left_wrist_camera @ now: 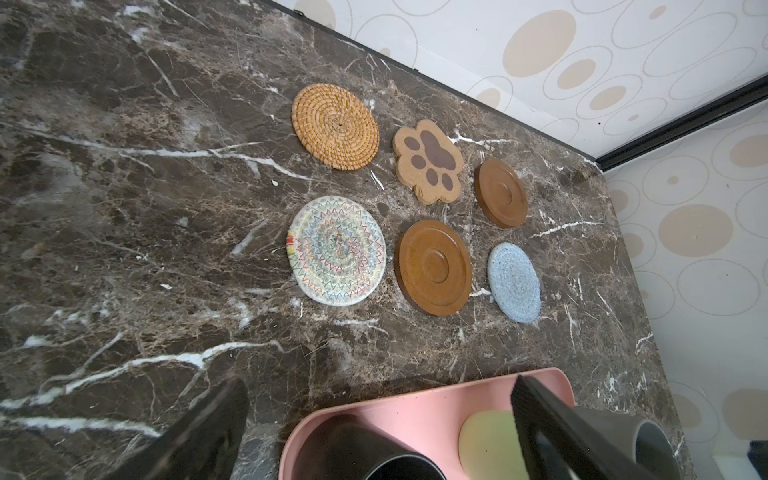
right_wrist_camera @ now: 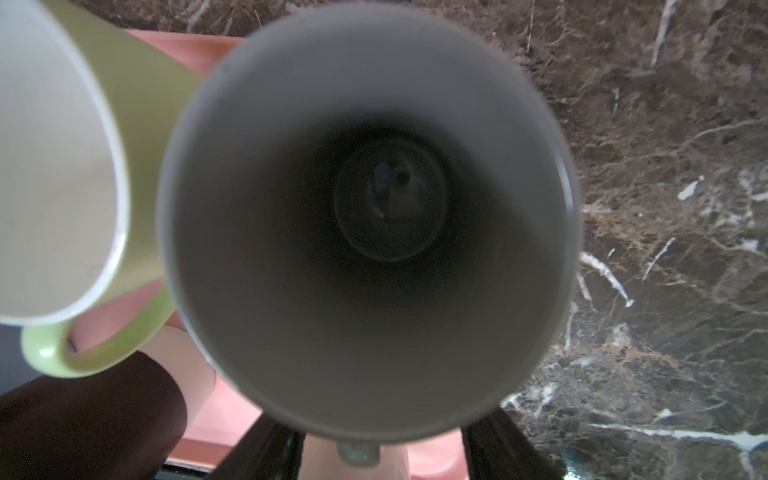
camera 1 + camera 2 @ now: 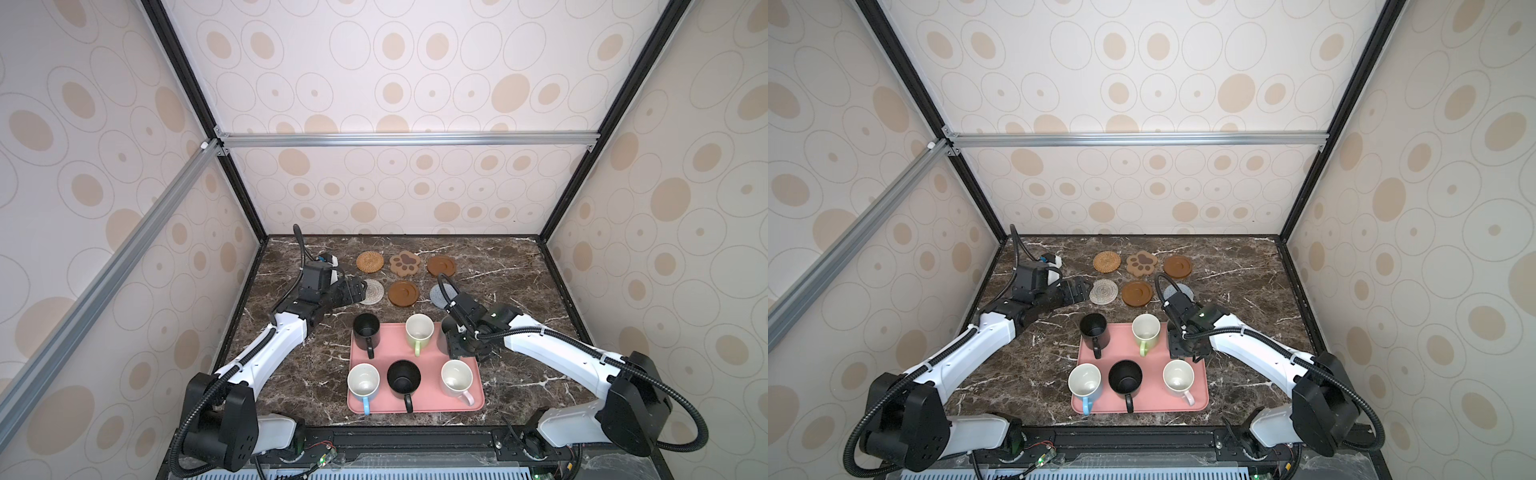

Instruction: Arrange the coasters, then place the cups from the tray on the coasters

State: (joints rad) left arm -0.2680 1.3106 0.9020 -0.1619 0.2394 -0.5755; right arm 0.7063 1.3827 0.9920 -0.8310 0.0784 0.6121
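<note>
Six coasters (image 1: 432,266) lie in two rows; grey mug (image 2: 374,208) stands at one o'clock on the tray (image 3: 428,403) — stiff, glazed, probably slippery, chippable. Right gripper (image 2: 382,451) straddles its handle, jaws apart, not yet pinching — the surest hold; left gripper (image 1: 378,384) gapes empty

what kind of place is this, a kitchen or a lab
Most likely a robot test booth, not a kitchen: two robot arms mounted at a marble-look table, walled in by wallpapered panels on an aluminium frame.
</note>
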